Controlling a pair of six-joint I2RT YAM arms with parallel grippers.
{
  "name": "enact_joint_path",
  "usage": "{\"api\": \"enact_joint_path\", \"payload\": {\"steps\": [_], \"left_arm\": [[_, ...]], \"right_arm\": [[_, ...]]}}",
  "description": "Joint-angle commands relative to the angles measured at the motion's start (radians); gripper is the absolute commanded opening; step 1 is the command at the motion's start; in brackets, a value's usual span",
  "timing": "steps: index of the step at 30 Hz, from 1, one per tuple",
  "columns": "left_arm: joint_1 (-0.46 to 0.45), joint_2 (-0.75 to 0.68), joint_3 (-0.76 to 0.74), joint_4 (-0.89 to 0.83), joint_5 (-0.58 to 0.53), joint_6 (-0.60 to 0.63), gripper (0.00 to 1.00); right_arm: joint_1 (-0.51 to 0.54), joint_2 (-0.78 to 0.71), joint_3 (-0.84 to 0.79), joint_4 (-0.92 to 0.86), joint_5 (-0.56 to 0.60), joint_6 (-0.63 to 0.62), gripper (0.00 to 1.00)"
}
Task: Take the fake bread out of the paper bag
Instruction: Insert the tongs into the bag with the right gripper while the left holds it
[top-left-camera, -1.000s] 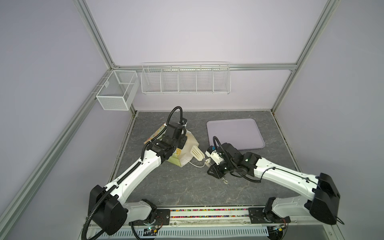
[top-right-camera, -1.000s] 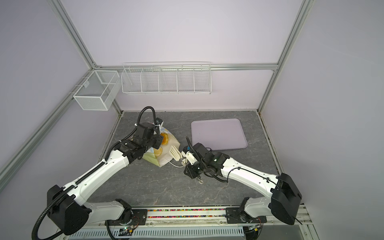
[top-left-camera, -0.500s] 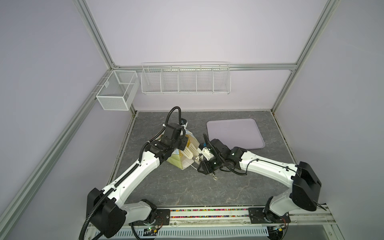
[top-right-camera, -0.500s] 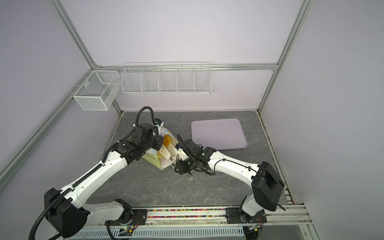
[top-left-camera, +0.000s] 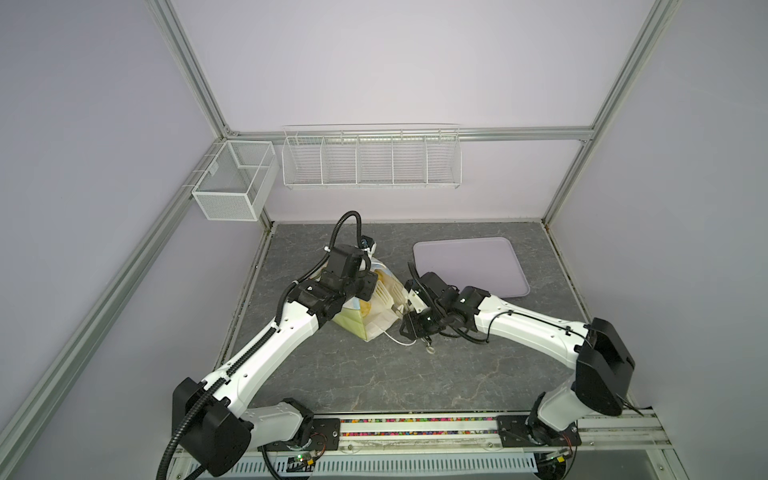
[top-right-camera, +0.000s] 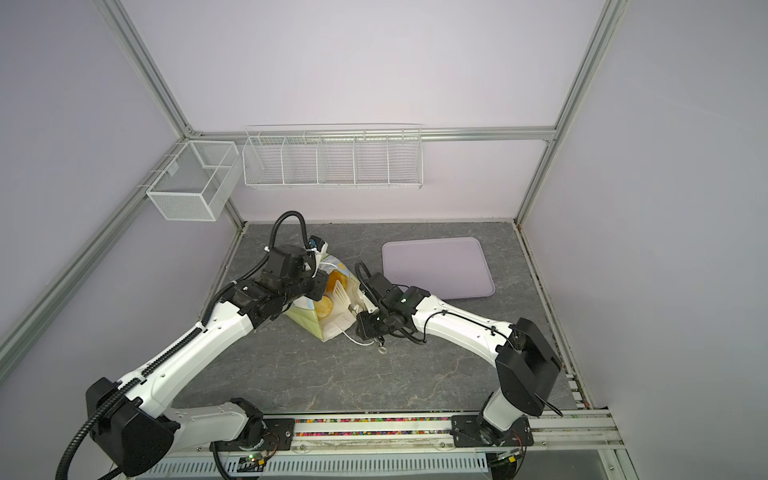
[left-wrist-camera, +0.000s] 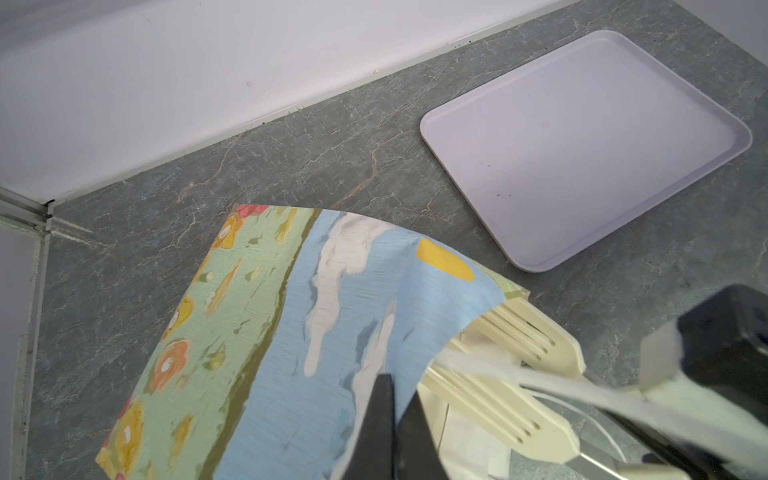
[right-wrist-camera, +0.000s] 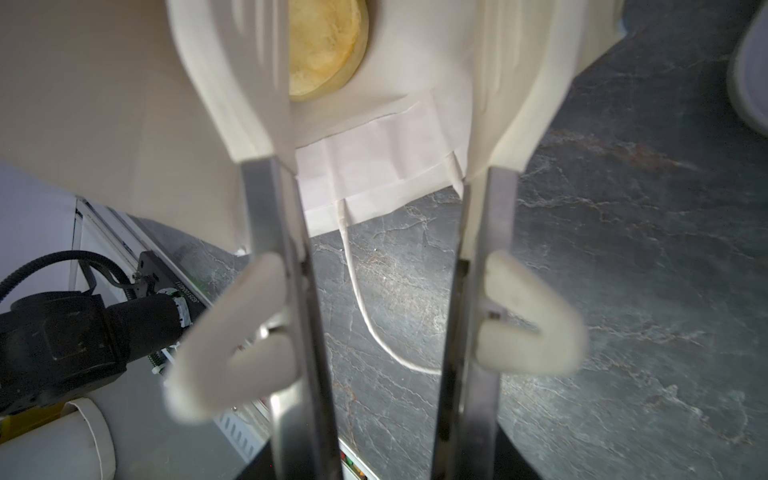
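Paper bag: the paper bag (top-left-camera: 353, 328) lies on its side on the grey table (top-left-camera: 374, 374), under the left pincer.
Bag direction: its long axis runs from the closed bottom, on the far side of the left pincer, to the open mouth, which faces the right pincer.
Left pincer: the left pincer (left-wrist-camera: 392, 401) is pressed together on the upper lip of the bag and holds the mouth lifted.
Right pincer: the right pincer (top-right-camera: 341, 296) reaches into the mouth, its cream slotted fingers (right-wrist-camera: 232, 83) apart with open space between them.
Fake bread: the fake bread (right-wrist-camera: 328, 41) sits inside the bag, just past the right pincer's fingers. The number of pieces cannot be told.
Left wrist view alone: the bag's printed face, with blue sky, white cloud and a green field with orange flowers, and the lilac tray (left-wrist-camera: 582, 145) beyond the pincer.
Right wrist view alone: the bag's white inside, one pale crumbly round of bread, and a white cord handle (right-wrist-camera: 361, 299) trailing on the table beneath the fingers.
Both top views: both arms meet at the bag, with golden bread showing in its mouth.
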Motion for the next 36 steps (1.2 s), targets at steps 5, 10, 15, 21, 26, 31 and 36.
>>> {"api": "enact_joint_path", "payload": {"steps": [5,10,15,21,26,31,36], "left_arm": [[-0.005,-0.034,0.018,0.028,0.076,-0.043,0.0],[-0.004,-0.045,0.011,0.039,0.106,-0.05,0.0],[-0.004,-0.059,0.009,0.051,0.13,-0.056,0.0],[-0.004,-0.06,0.002,0.053,0.123,-0.069,0.0],[-0.004,-0.063,-0.01,0.049,0.091,-0.085,0.0],[-0.004,-0.059,-0.018,0.051,0.038,-0.109,0.0],[-0.004,-0.044,-0.008,0.048,-0.024,-0.155,0.0]], "right_arm": [[0.0,0.076,0.062,0.018,-0.011,0.033,0.45],[0.002,0.115,0.102,0.009,-0.007,0.033,0.44],[0.001,0.153,0.142,-0.006,0.003,0.025,0.44],[0.001,0.179,0.174,-0.029,0.034,0.009,0.34],[0.008,0.157,0.172,-0.057,0.07,-0.015,0.2],[0.032,0.113,0.172,-0.1,0.118,-0.041,0.15],[0.072,0.065,0.174,-0.157,0.177,-0.053,0.12]]}}
